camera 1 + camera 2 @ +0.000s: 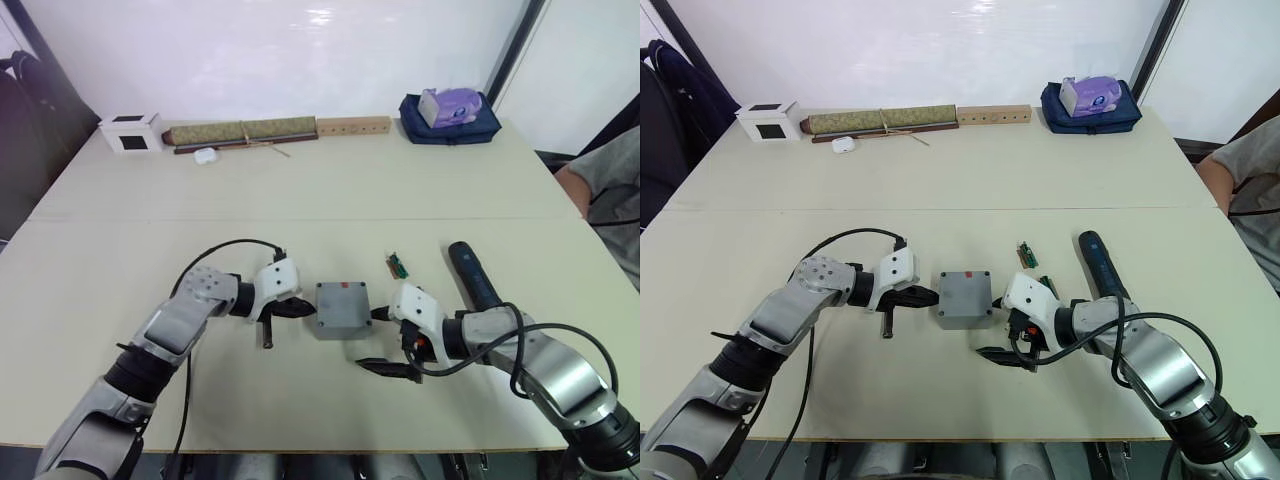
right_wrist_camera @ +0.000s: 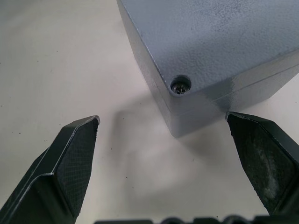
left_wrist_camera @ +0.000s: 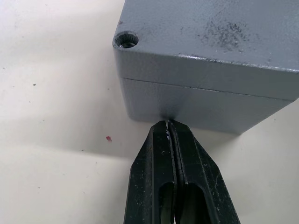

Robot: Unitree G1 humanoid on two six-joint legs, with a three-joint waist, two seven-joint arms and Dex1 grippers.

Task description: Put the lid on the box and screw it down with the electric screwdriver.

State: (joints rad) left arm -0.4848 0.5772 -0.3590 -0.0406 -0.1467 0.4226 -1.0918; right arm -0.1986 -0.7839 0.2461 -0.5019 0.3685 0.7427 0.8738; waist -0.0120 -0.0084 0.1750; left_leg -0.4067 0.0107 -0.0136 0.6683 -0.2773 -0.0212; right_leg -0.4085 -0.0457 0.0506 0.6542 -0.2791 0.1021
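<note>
Box [image 1: 342,308] between pincers (both flanks)

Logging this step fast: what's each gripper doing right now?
Left gripper: closed, empty, tips against the box side.
Right gripper: open, empty, by a box corner.

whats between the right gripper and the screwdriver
Small green strips lie on the table between the right gripper and the electric screwdriver, up near the screwdriver's far end; lower down the gripper's own wrist closes the stretch. The right eye view shows it.
</note>
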